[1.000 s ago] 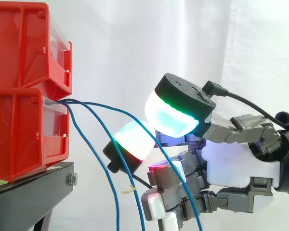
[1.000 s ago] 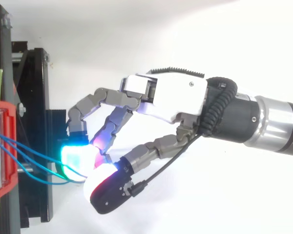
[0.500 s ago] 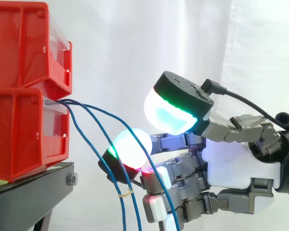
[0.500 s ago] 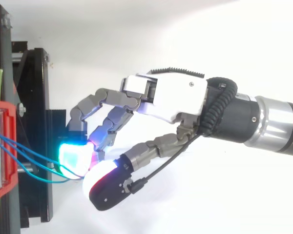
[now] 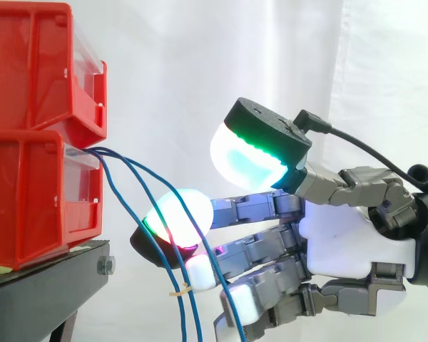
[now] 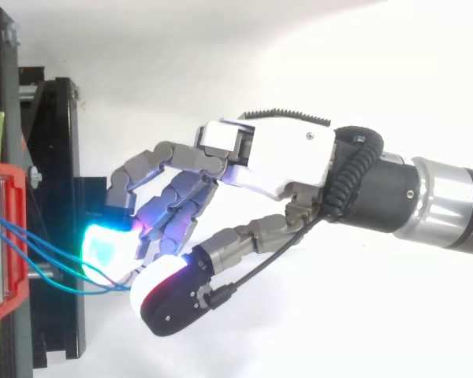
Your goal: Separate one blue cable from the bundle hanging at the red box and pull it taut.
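Note:
Three thin blue cables (image 5: 103, 150) come out of the lower red bin (image 5: 28, 199) and hang down to the right. My hand (image 5: 357, 235) reaches in from the right, open, its fingers stretched toward the bin. One green-white fingertip (image 5: 175, 217) pushes in among the hanging cables, which run across the fingers below it. The thumb's green-cyan pad (image 5: 250, 153) stands well above that fingertip, with a gap between them. From above, the cables (image 6: 31, 239) run from the red bin (image 6: 0, 236) to the spot where fingertip and thumb (image 6: 165, 291) come close together.
A second red bin (image 5: 28, 64) is stacked on the lower one. Both sit on a black stand (image 5: 50, 285) whose edge lies just below and left of the fingertips. A small pale tie (image 5: 177, 291) joins two cables low down. White curtain behind.
The fingers have straightened and reached left toward the bin. The glowing fingertip has sunk lower and further left among the cables. The hanging cables have drawn closer together.

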